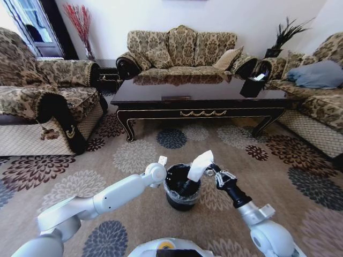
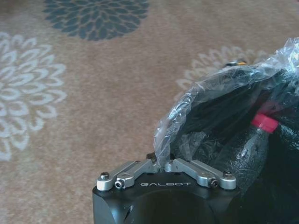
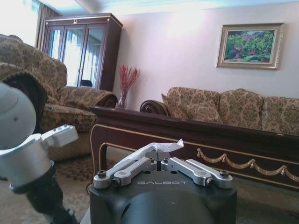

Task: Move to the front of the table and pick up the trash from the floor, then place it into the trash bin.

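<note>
The black trash bin [image 1: 182, 188] stands on the patterned floor [image 1: 134, 155] just ahead of me, in front of the dark table [image 1: 203, 113]. My left gripper [image 1: 163, 168] sits at the bin's left rim; in the left wrist view it [image 2: 161, 163] is shut on the edge of the plastic liner [image 2: 205, 93]. A clear bottle [image 2: 250, 151] with a red cap [image 2: 264, 122] lies inside the bin. My right gripper [image 1: 210, 169] hangs over the bin's right rim, shut on a white napkin [image 1: 201, 163], which also shows between its fingertips [image 3: 161, 156] as the napkin [image 3: 167, 147].
A patterned armchair [image 1: 48, 107] flanks the left, a sofa [image 1: 316, 101] with a blue cushion the right, and another sofa [image 1: 182, 51] stands behind the table. A black tissue holder [image 1: 252, 85] sits on the tabletop. Open carpet surrounds the bin.
</note>
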Motion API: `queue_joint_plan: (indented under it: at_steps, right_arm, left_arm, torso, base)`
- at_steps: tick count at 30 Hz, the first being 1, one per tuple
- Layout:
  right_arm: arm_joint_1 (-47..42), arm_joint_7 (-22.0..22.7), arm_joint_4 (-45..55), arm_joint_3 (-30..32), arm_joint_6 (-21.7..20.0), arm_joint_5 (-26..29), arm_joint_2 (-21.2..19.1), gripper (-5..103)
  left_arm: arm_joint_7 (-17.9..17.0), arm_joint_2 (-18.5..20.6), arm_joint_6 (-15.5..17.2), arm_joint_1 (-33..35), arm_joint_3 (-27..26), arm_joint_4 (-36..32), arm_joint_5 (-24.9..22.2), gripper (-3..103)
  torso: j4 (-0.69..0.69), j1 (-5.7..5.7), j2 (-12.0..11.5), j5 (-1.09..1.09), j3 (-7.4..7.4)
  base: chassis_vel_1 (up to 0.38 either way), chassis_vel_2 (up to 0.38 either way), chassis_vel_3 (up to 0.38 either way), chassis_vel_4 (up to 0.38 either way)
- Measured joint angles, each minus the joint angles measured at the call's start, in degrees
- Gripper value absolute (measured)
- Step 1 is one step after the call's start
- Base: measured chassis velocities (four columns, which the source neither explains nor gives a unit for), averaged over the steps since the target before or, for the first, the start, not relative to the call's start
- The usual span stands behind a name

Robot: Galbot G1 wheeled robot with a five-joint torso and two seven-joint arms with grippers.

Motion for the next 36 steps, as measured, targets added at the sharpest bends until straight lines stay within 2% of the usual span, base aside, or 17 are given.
queue_joint_plan:
  at_steps: [4,10,14,19,23,26,29,30,31,32,33,36]
  right_arm:
    - [-0.18,0.43,-2.39,-1.8,1.0,-4.14,0.6,0]
    - [-0.22,1.85,-2.87,-2.5,1.12,-4.67,1.32,0]
    - [-0.6,1.96,-2.93,-2.51,1.42,-5.8,1.3,21]
    - [-0.76,1.97,-3.4,-2.59,1.96,-6.86,1.54,32]
    - [-1.32,1.53,-3.21,-2.55,2.83,-7.22,1.61,54]
    - [-1.38,0.97,-3.35,-2.36,3.18,-7.5,1.4,59]
    - [-1.55,-0.17,-4.12,-1.9,3.95,-9.01,0.75,75]
    - [-1.55,-0.17,-4.12,-1.9,3.95,-9.01,0.75,75]
    - [-1.61,-0.34,-4.23,-1.82,4.07,-9.46,0.67,75]
    - [-1.76,-0.51,-4.42,-1.7,4.19,-11.2,0.5,86]
    - [-1.79,-0.38,-4.53,-1.65,4.19,-12.46,0.49,86]
    - [-1.7,0.45,-5.02,-1.41,4.29,-15.96,0.5,96]
  left_arm:
    - [-0.75,0.51,-0.06,-0.69,1.12,-2.9,-1.93,2]
    - [-1.18,1.41,-0.09,0.4,-0.37,-1.98,-2.0,2]
    - [-1.17,1.88,-0.1,0.98,-1.04,-2.03,-2.17,2]
    - [-1.06,1.66,-0.08,0.73,-1.69,-1.89,-2.4,2]
    - [-1.01,1.96,-0.03,0.8,-2.17,-1.73,-2.38,2]
    - [-1.0,2.05,0.03,1.01,-2.41,-1.67,-2.36,2]
    - [-0.98,2.22,0.08,1.12,-2.74,-1.67,-2.18,2]
    - [-0.98,2.22,0.08,1.12,-2.74,-1.67,-2.18,2]
    - [-0.98,2.25,0.08,1.14,-2.74,-1.73,-2.15,2]
    - [-0.98,2.29,0.08,1.33,-2.75,-1.96,-1.95,2]
    - [-0.97,2.28,0.08,1.51,-2.74,-2.07,-1.85,2]
    - [-0.96,2.12,0.1,1.96,-2.68,-2.2,-1.5,2]
  torso:
    - [-0.01,0.0,0.0,0.0,-0.01]
    - [0.02,0.0,0.0,0.0,0.0]
    - [0.01,0.0,0.0,-0.01,-0.01]
    - [0.0,0.0,0.0,-0.01,-0.01]
    - [0.0,0.0,0.0,0.0,-0.01]
    - [0.01,0.0,0.0,0.0,0.0]
    - [0.0,0.0,0.0,0.0,0.0]
    - [0.0,0.0,0.0,0.0,0.0]
    - [0.0,0.0,0.0,-0.01,0.0]
    - [0.01,0.0,0.0,0.0,0.0]
    - [0.0,0.0,0.0,0.0,0.0]
    - [0.0,0.0,0.0,0.0,0.0]
  base:
    - [0.0,0.0,0.0,0.0]
    - [0.0,0.0,0.0,0.0]
    - [0.0,0.0,0.0,0.0]
    - [0.0,0.0,0.0,0.0]
    - [0.0,0.0,0.0,0.0]
    - [0.0,0.0,0.0,0.0]
    - [0.0,0.0,0.0,0.0]
    - [0.0,0.0,0.0,0.0]
    - [0.0,0.0,0.0,0.0]
    - [0.0,0.0,0.0,0.0]
    - [0.0,0.0,0.0,0.0]
    - [0.0,0.0,0.0,0.0]
